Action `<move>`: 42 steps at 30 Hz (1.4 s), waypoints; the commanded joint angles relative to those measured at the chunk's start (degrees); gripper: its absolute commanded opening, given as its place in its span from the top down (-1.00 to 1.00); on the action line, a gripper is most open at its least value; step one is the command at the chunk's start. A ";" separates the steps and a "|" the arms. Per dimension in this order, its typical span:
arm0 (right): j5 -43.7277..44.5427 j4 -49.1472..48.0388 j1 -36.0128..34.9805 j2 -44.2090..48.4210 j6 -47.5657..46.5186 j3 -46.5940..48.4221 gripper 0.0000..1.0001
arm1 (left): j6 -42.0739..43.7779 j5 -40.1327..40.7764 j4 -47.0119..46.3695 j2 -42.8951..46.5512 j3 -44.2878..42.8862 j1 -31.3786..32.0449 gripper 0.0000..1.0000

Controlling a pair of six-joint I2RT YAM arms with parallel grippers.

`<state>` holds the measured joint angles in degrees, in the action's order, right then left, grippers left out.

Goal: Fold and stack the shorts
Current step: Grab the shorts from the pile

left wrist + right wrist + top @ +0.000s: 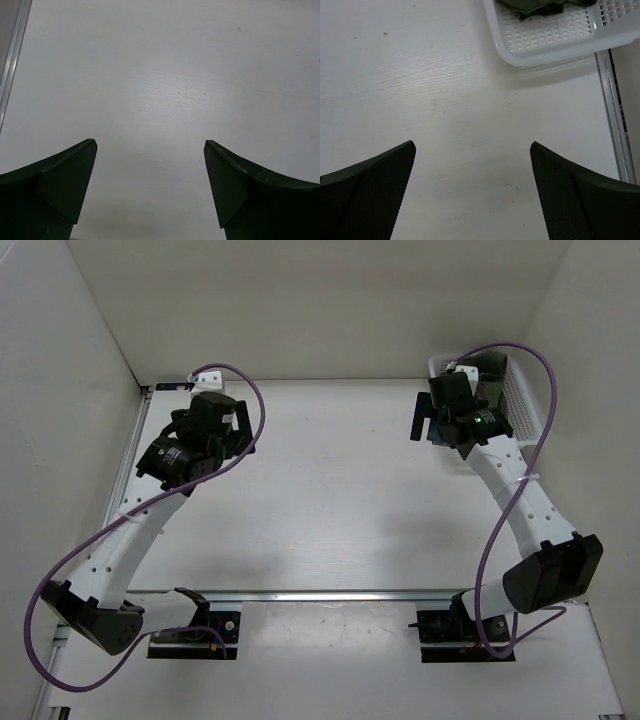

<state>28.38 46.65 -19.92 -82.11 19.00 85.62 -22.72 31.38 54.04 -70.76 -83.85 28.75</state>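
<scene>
The dark olive-green shorts (532,6) lie bunched in the white mesh basket (545,52) at the table's far right corner. Only their lower edge shows in the right wrist view. In the top view they are a dark patch (493,370) in the basket (522,400), partly hidden by the right arm. My right gripper (472,150) is open and empty over bare table just left of and in front of the basket, and it shows in the top view (428,426). My left gripper (150,150) is open and empty over bare table at the far left, also seen in the top view (238,428).
White walls enclose the table on the left, back and right. A metal rail (12,65) runs along the left edge and another (616,115) along the right edge. A rail (330,593) crosses the near edge by the arm bases.
</scene>
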 commanded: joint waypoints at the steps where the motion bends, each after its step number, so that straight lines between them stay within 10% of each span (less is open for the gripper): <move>1: 1.76 -0.59 -0.64 2.65 -0.47 1.13 -1.00 | 1.80 -4.65 -1.13 3.70 -2.54 0.16 -1.00; 10: 6.16 -0.60 -0.64 3.88 -3.70 1.12 -1.00 | 5.49 -11.50 -1.66 4.23 -7.90 0.16 -1.00; 17: -7.70 -2.09 10.50 0.03 -4.94 7.35 -1.00 | 5.85 -22.05 -5.09 5.11 -5.62 -4.75 -1.00; 26: -24.59 -3.76 27.72 -21.67 -1.17 25.10 -1.00 | 6.28 -29.00 -1.48 -1.57 -4.65 -9.07 -1.00; 38: -30.93 -2.01 32.23 -56.48 0.51 55.34 -1.00 | 6.81 -21.54 1.32 -6.93 -5.26 -10.82 -1.00; 42: -32.24 -3.49 32.23 -61.41 1.03 57.72 -0.69 | 6.81 -19.08 1.33 -6.93 -5.88 -11.44 -1.00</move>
<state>-0.03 43.70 11.99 -142.65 19.31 139.52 -16.51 8.54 54.22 -78.67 -87.15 17.87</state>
